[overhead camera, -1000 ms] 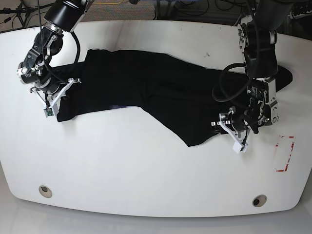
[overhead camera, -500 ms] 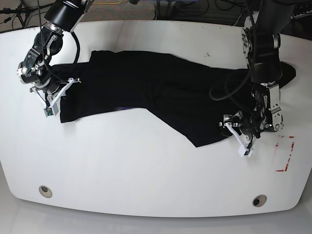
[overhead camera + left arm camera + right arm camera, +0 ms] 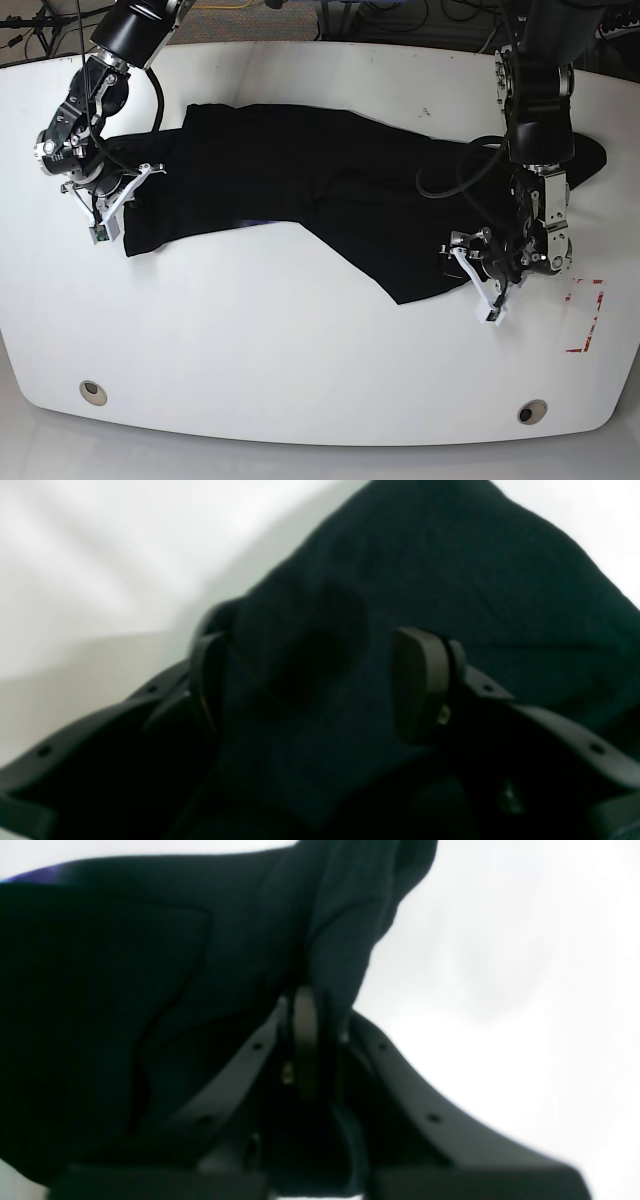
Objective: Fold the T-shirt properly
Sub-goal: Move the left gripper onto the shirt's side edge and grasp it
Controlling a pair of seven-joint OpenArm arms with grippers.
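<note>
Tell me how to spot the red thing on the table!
Find the big white table, then its right side, past the black T-shirt and the left gripper. The red marking lies flat there, an outline rather than cloth, the table's only red thing.

Right gripper (image 3: pixel 310 1040) with its two dark fingers (image 3: pixel 305 1040) pressed together on a bunched fold of the black T-shirt (image 3: pixel 150 965), cloth spreading off to the left, faint purple at its top-left edge, white table (image 3: pixel 500 990) on the right

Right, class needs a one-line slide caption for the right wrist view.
Right hand pinching a fold of the black T-shirt above the white table.
</note>
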